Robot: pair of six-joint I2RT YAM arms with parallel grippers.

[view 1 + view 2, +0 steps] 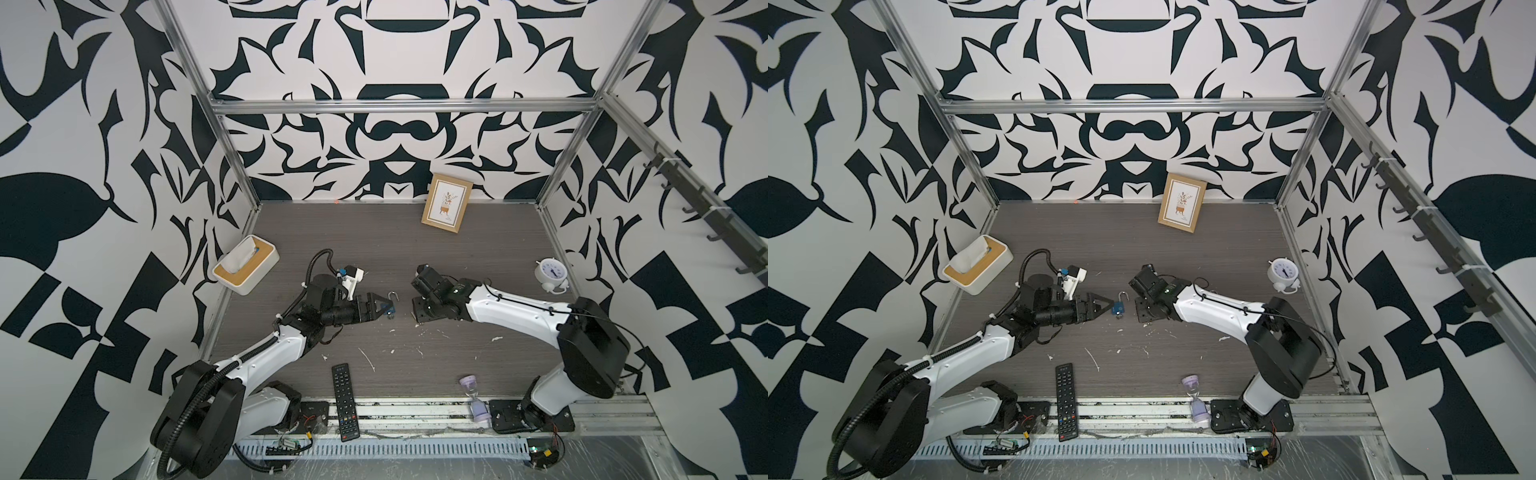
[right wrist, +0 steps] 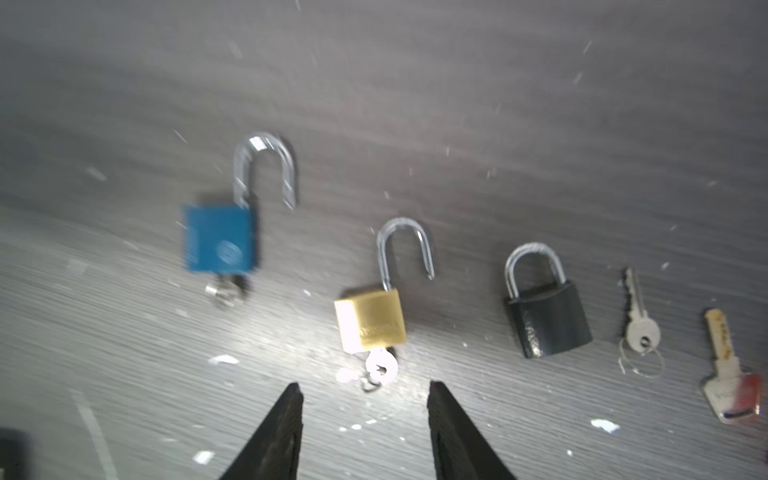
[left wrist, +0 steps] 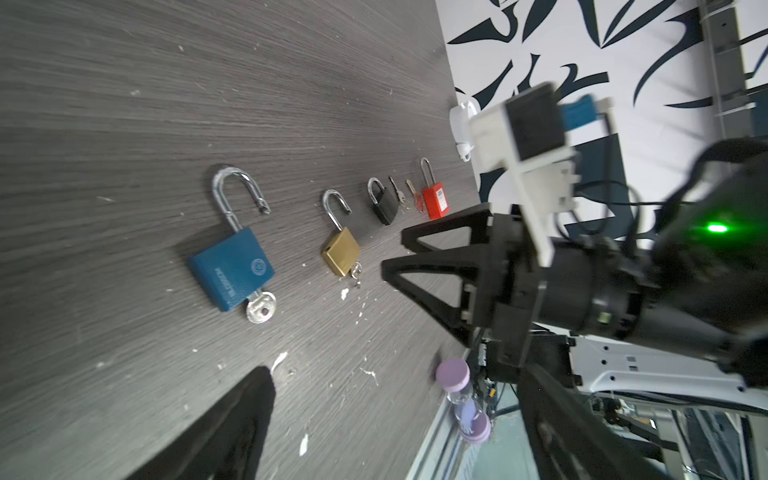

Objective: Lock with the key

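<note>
You have two matching arms. The left arm (image 1: pixel 270 345) and right arm (image 1: pixel 511 311): glossy white link shells dotted with small screws, black joint housings. On the left arm you see a ribbed black conduit (image 1: pixel 309 268), zip-tied white; on the right, a thin black cable (image 1: pixel 523 304). The right gripper (image 3: pixel 392 253): black open-triangle fingers (image 3: pixel 432 257), a white camera mount (image 3: pixel 536 183), blue plug (image 3: pixel 577 110), green LED (image 3: pixel 715 227) lit.

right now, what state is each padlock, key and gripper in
blue padlock: shackle open, key inserted
brass padlock: shackle open, key inserted
black padlock: shackle shut, no key showing in it
red padlock: shackle looks shut
silver key: lying loose, in no lock
red-headed key: lying loose, in no lock
left gripper: open, holding nothing
right gripper: open, holding nothing
</note>
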